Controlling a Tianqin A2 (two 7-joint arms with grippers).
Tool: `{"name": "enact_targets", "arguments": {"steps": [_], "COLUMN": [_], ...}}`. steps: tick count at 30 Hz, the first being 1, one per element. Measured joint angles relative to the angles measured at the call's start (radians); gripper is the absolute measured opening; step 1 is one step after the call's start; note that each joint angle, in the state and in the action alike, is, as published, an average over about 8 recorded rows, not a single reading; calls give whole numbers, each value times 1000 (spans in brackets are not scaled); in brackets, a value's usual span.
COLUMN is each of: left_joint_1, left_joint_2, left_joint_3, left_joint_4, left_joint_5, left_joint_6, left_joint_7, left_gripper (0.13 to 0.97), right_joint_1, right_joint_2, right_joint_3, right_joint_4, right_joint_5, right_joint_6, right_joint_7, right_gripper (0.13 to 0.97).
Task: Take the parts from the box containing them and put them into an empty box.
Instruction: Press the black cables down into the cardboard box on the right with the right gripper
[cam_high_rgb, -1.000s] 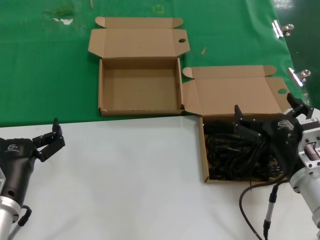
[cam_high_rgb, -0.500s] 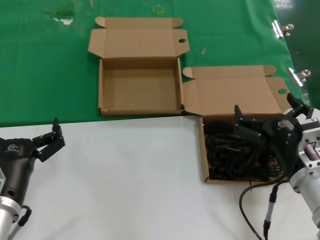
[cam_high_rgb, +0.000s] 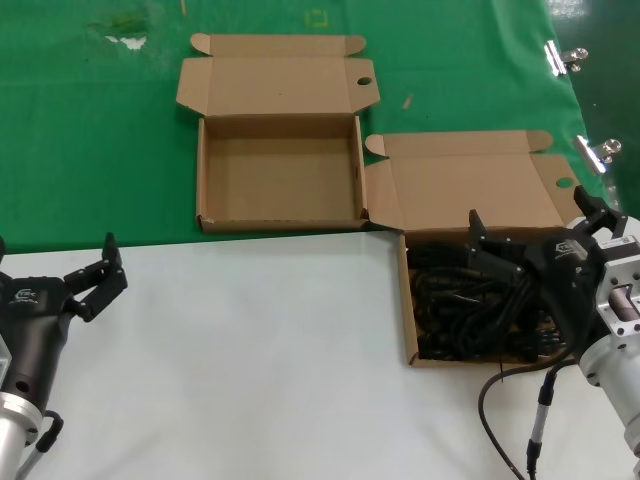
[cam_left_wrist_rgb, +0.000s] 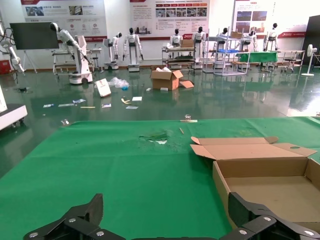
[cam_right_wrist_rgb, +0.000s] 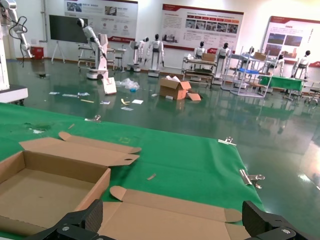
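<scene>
The right gripper (cam_high_rgb: 535, 235) is hovering over the box of cords (cam_high_rgb: 412, 300), fingers spread wide and gripping nothing. The black power cords (cam_high_rgb: 465, 310) are lying tangled inside that tray, on the white table (cam_high_rgb: 260, 360). The empty box (cam_high_rgb: 280, 175) is sitting on the green cloth (cam_high_rgb: 90, 150), just beside it. The left gripper (cam_high_rgb: 85, 285) is waiting wide open and empty near the table's left edge
</scene>
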Motion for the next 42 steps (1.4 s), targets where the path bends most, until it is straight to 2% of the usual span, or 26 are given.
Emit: {"name": "enact_targets", "arguments": {"steps": [6, 10, 15, 20, 27, 28, 36, 42], "left_joint_1": [0, 0, 0, 0, 0, 0, 0, 0], "left_joint_2": [0, 0, 0, 0, 0, 0, 0, 0], "left_joint_3": [0, 0, 0, 0, 0, 0, 0, 0], "left_joint_4": [0, 0, 0, 0, 0, 0, 0, 0], "left_joint_5": [0, 0, 0, 0, 0, 0, 0, 0], "left_joint_6": [0, 0, 0, 0, 0, 0, 0, 0], "left_joint_7": [0, 0, 0, 0, 0, 0, 0, 0], "left_gripper": [823, 823, 717, 626, 435, 435, 270, 209], "right_joint_1": [-2, 3, 29, 86, 222, 244, 420, 560], "right_joint_2": [14, 24, 57, 144, 303, 323, 501, 604], "right_joint_3": [-10, -15, -21, -44, -90, -97, -209, -321], "right_joint_4": [9, 6, 4, 28, 43, 40, -7, -51], "right_joint_5": [-1, -10, -24, -45, -50, -47, 22, 57], "right_joint_6": [-10, -31, -80, -161, -372, -409, -735, -983], "right_joint_7": [1, -15, -42, -51, -81, -94, -273, -400], "right_gripper": [966, 966, 966, 966, 966, 966, 966, 966]}}
